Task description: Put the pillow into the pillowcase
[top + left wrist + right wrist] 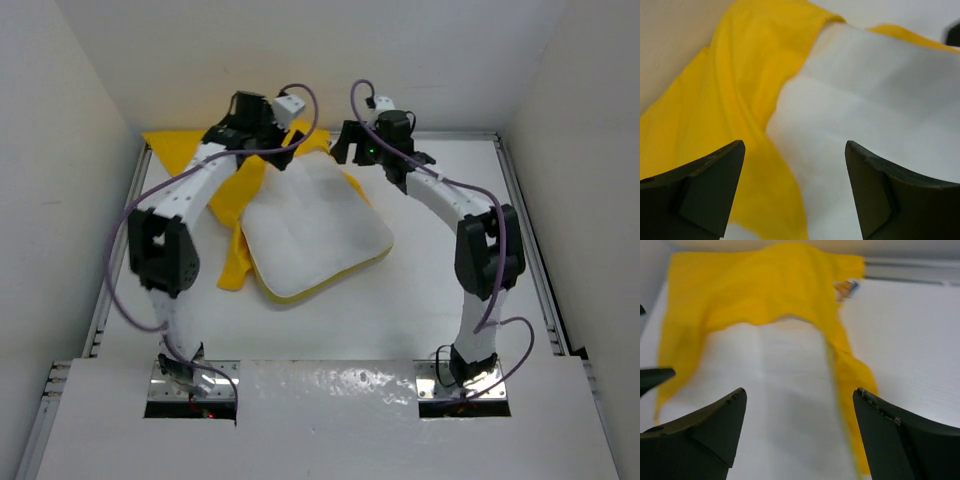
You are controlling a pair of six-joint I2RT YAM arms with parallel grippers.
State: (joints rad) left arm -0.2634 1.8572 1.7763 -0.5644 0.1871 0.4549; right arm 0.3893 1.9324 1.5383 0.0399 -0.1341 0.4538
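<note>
2 wrist views are showing what the arms are hiding from the top view: the far end of the pillow is sitting inside the mouth of the pillowcase, yellow cloth lapping over its white top. From above, the pillow is lying mid-tabletop, and the pillowcase is bunching from 11 o'clock down the pillow's 9 o'clock side. Only the top view is showing both arms reaching to that far end together.

The left gripper is hanging open with nothing between its fingers. In the left wrist view, the left gripper is hovering over the pillow, which is spreading toward 1 o'clock, while the pillowcase is filling 10 o'clock.

The right gripper is also standing open and empty. In the right wrist view, the right gripper is hanging above the pillow, and the pillowcase is draping at 12 o'clock, 1 strip trailing toward 4 o'clock.
</note>
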